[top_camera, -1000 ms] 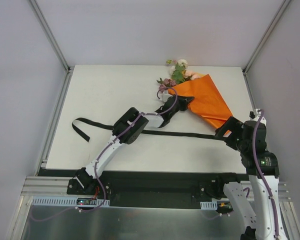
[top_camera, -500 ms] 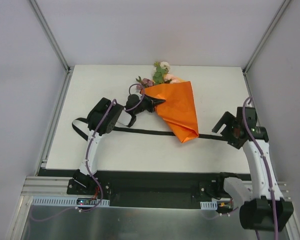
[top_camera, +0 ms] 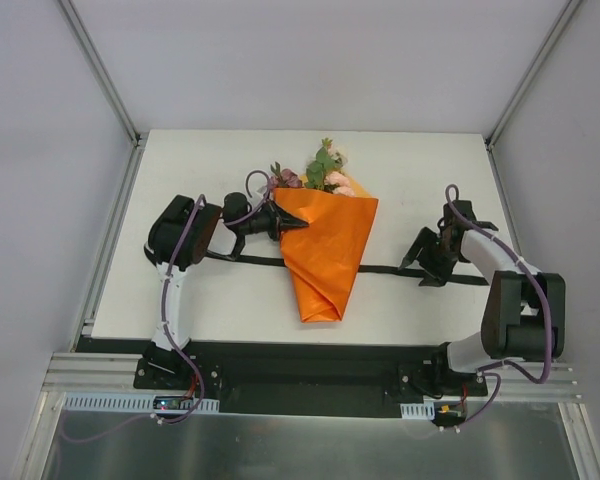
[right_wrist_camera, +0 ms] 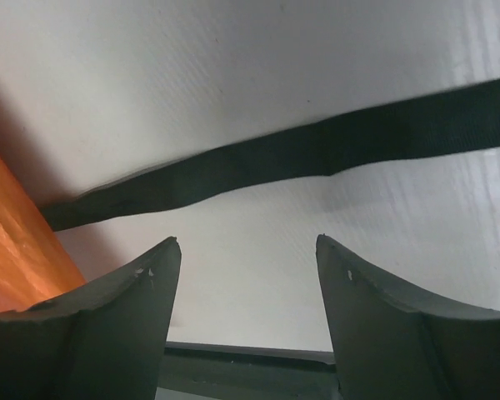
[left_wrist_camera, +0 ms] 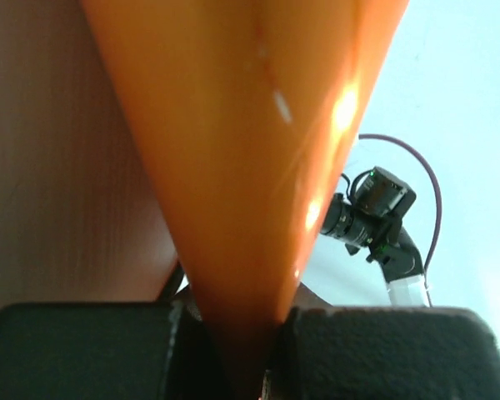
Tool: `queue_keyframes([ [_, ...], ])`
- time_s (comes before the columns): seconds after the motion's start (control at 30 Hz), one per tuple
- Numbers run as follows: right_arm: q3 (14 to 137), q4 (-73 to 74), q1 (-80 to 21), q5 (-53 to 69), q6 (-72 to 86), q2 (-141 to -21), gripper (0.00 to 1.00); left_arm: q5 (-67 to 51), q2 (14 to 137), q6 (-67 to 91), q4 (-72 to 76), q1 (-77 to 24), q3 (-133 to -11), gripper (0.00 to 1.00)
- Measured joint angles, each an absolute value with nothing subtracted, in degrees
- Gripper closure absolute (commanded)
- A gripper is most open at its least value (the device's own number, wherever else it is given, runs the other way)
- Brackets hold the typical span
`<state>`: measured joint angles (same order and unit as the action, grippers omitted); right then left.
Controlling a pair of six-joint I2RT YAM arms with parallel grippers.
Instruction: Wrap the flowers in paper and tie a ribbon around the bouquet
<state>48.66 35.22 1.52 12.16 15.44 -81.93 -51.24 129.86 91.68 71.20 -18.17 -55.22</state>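
Observation:
The bouquet (top_camera: 325, 250) lies mid-table as an orange paper cone, its tip toward the near edge. The flowers (top_camera: 320, 173), pink and mauve with green leaves, show at its far wide end. My left gripper (top_camera: 283, 222) is shut on the paper's upper left edge. In the left wrist view the paper (left_wrist_camera: 242, 142) fills the middle of the frame and runs down between the jaws of the left gripper (left_wrist_camera: 233, 315). The black ribbon (top_camera: 385, 270) lies flat across the table and passes under the cone. My right gripper (top_camera: 416, 263) hovers low over the ribbon's right part. In the right wrist view the right gripper (right_wrist_camera: 246, 246) is open, with the ribbon (right_wrist_camera: 317, 150) just beyond its fingertips.
The white table (top_camera: 200, 160) is bounded by grey walls and metal frame posts (top_camera: 110, 90) at the back corners. The ribbon's left part (top_camera: 245, 261) runs toward the left arm's elbow (top_camera: 175, 232). A dark rail (top_camera: 300, 350) runs along the near edge.
My left gripper has carried the bouquet left and turned it, so the tip now points at the near edge. The right arm has swung in and down over the ribbon, its jaws slightly narrower.

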Motion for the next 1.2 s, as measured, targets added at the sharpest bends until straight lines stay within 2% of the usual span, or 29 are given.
queue_keyframes([
  [0.13, 49.0, 32.9, 0.3, 13.0, 15.9, -86.0, 0.31, -52.4, 126.1, 84.0, 64.2, -17.2, -53.8, 0.85],
  [0.17, 49.0, 32.4, -0.1, 12.9, 16.1, -86.4, 0.31, -52.3, 125.1, 82.1, 62.3, -17.1, -53.7, 0.74],
  [0.23, 49.0, 31.8, -0.6, 12.8, 16.4, -86.4, 0.30, -52.2, 123.4, 78.5, 59.0, -17.1, -53.7, 0.69],
  [0.3, 49.4, 31.6, -1.0, 12.2, 16.4, -86.4, 0.29, -52.0, 122.3, 76.3, 56.0, -17.2, -53.7, 0.58],
  [0.33, 49.5, 31.7, -1.0, 11.6, 16.4, -86.3, 0.28, -52.0, 121.9, 74.8, 54.4, -17.2, -53.7, 0.42],
  [0.37, 49.7, 31.7, -0.9, 10.8, 16.4, -86.2, 0.28, -52.0, 121.5, 73.5, 52.4, -17.2, -53.8, 0.31],
  [0.5, 50.2, 31.8, 1.8, 9.9, 16.2, -84.2, 0.19, -51.3, 119.1, 68.2, 44.8, -16.8, -53.1, 0.27],
  [0.6, 50.2, 31.5, 6.7, 9.8, 15.9, -80.8, 0.12, -51.0, 116.0, 64.6, 39.7, -16.0, -52.1, 0.16],
  [0.7, 50.4, 31.6, 10.4, 8.9, 15.5, -78.4, 0.04, -50.9, 112.2, 59.1, 32.0, -14.1, -52.1, 0.11],
  [0.77, 50.8, 32.1, 12.7, 7.8, 15.2, -78.0, 0.01, -50.2, 108.6, 54.7, 24.6, -12.4, -52.1, 0.01],
  [1.0, 53.2, 34.6, 22.6, -2.2, 15.0, -79.4, 0.03, -36.8, 86.0, 39.0, 3.5, -9.3, -51.7, 0.01],
  [1.1, 56.0, 34.7, 25.0, -4.9, 16.1, -82.9, 0.01, -27.8, 73.6, 34.7, -1.5, -8.0, -49.7, 0.01],
  [1.2, 59.5, 35.7, 26.2, -7.4, 18.1, -88.0, 0.03, -19.9, 65.0, 33.9, -5.5, -4.2, -46.2, 0.01],
])
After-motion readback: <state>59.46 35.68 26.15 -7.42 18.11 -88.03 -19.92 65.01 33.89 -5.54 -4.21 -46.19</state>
